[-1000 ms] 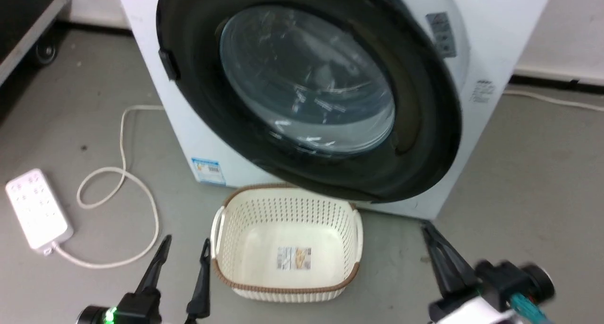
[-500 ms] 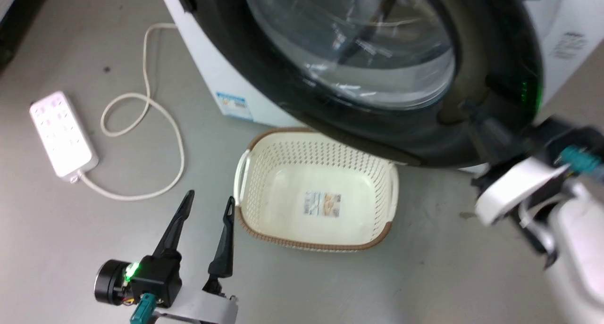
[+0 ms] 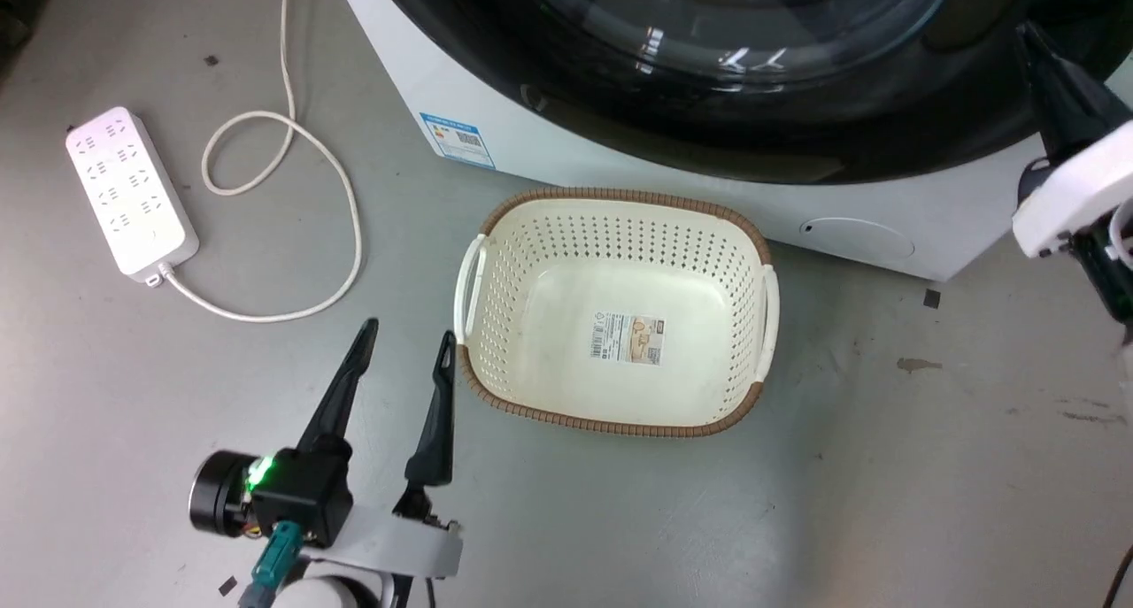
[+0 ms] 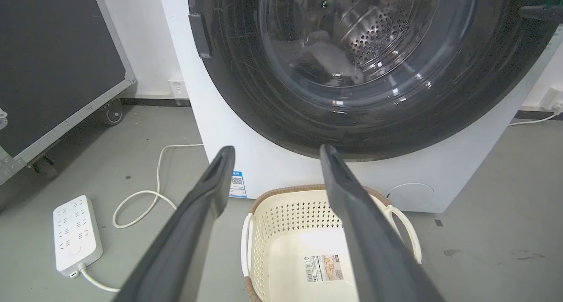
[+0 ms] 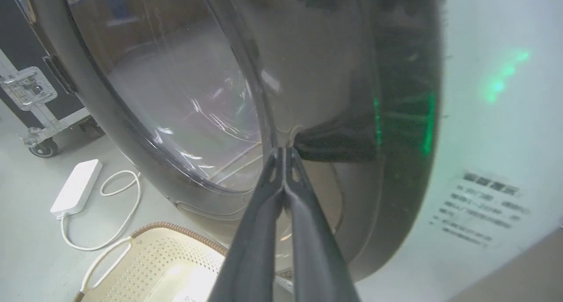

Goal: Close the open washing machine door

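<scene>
- The right hand [image 5: 285, 154], fingers pinched together and empty, has moved across to touch the door [image 5: 404, 117].
- The door sits close against the washing machine [image 3: 885, 214]; a firm push should latch it.
- The left hand [image 3: 409, 330] hangs wide beside the basket [image 3: 620, 236].

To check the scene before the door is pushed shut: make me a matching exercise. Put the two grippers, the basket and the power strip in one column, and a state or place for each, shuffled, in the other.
Column one
1. left gripper
2. right gripper
3. basket
4. power strip

Column two
A. white, on the floor with a looped cord
B. fingers together, tips at the washing machine door
C. fingers apart, next to the basket
D. cream, on the floor in front of the washing machine

Pairs: 1-C, 2-B, 3-D, 4-A
</scene>
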Robot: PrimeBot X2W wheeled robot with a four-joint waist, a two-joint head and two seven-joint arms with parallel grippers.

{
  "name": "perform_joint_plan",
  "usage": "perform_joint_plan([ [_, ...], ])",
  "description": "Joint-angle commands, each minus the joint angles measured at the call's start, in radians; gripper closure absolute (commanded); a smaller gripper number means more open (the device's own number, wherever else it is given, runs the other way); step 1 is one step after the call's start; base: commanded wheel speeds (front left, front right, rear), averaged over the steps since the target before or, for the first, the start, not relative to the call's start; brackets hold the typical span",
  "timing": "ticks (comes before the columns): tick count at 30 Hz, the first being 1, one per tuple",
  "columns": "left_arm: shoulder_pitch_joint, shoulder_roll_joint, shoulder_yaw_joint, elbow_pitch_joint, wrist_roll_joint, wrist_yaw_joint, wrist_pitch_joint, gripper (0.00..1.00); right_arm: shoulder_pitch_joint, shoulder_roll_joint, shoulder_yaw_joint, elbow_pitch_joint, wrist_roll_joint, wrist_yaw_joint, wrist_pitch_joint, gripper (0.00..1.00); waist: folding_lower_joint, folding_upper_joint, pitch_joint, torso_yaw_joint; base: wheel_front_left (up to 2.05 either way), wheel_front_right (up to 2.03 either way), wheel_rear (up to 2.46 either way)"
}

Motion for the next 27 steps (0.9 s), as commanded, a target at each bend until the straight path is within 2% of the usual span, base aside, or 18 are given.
perform_joint_plan([
  [1,-0.019,-0.002,-0.003,-0.001,0.001,0.003,-0.005,0.0,-0.034,-0.003,-0.029,0.026,0.011,-0.011,-0.007,1.0,-0.0001,-0.0001,0.0,0.0,0.0,0.0,0.0],
  [6,-0.026,-0.004,0.003,0.0,0.0,0.014,-0.005,0.0,-0.072,0.012,-0.049,0.11,-0.001,-0.011,-0.047,1.0,-0.0001,-0.0001,-0.019,-0.006,0.0,0.0,0.0],
  [11,-0.004,-0.005,0.016,0.016,-0.006,0.014,-0.005,0.0,-0.016,0.031,-0.007,0.144,-0.012,-0.011,-0.122,1.0,-0.0001,-0.0001,-0.091,-0.032,0.0,0.0,0.0],
  [12,0.001,-0.005,0.019,0.019,-0.007,0.013,-0.005,0.0,0.002,0.034,0.001,0.144,-0.014,-0.011,-0.137,0.8,-0.0001,-0.0001,-0.109,-0.038,0.0,0.0,0.0],
  [13,0.007,-0.005,0.023,0.025,-0.009,0.013,-0.005,0.0,0.025,0.038,0.012,0.142,-0.017,-0.011,-0.152,0.15,-0.0001,-0.0001,-0.127,-0.044,0.0,0.0,0.0],
  [14,0.012,-0.005,0.026,0.03,-0.009,0.011,-0.005,0.0,0.049,0.041,0.02,0.14,-0.018,-0.011,-0.162,0.0,-0.0001,-0.0001,-0.145,-0.052,0.0,0.0,0.0],
  [19,0.045,-0.002,0.04,0.065,-0.031,-0.008,-0.005,0.0,0.209,0.076,0.005,0.084,-0.065,-0.011,-0.22,0.0,-0.0001,-0.0001,-0.243,-0.092,0.0,0.0,0.0],
  [20,0.064,0.003,0.048,0.079,-0.029,-0.014,-0.005,0.0,0.329,0.118,-0.032,0.008,-0.102,-0.011,-0.235,0.0,-0.0001,-0.0001,-0.292,-0.123,0.0,0.0,0.0],
  [27,0.106,0.004,0.069,0.105,-0.036,-0.02,-0.005,0.0,0.586,0.241,-0.129,-0.23,-0.204,-0.011,-0.244,0.0,-0.0001,-0.0001,-0.364,-0.189,0.0,0.0,0.0],
])
